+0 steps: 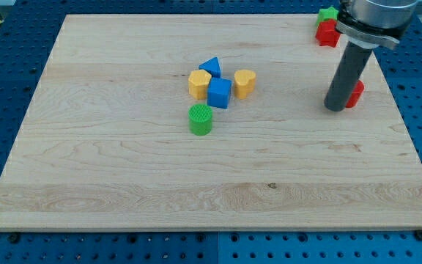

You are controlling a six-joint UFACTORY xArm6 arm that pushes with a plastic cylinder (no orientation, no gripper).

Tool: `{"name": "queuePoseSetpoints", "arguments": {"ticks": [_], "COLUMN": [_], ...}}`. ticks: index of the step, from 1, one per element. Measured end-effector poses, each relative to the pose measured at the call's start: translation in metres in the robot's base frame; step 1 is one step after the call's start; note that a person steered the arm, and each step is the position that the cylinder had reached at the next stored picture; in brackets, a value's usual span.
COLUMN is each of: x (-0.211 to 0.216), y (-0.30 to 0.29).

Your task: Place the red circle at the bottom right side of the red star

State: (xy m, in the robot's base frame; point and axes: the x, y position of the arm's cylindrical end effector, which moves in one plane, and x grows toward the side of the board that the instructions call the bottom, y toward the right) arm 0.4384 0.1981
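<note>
My tip (pixel 335 107) rests on the board at the view's right. A red block (pixel 356 94), the red circle as far as I can tell, sits just right of the tip, touching or nearly touching the rod, which hides part of it. The red star (pixel 327 33) lies at the view's top right corner, above the tip and well apart from it, partly cut by the arm.
A green block (pixel 328 13) sits just above the red star. A cluster lies mid-board: blue triangle (pixel 210 67), yellow hexagon (pixel 199 83), blue cube (pixel 219 93), yellow heart (pixel 245 83). A green cylinder (pixel 201 119) is below it.
</note>
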Motion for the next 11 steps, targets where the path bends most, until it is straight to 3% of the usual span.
{"name": "queuePoseSetpoints", "arguments": {"ticks": [1,4,7,11], "x": [0.003,-0.065,-0.074,-0.117], "y": [0.018,0.02,0.076,0.072]}}
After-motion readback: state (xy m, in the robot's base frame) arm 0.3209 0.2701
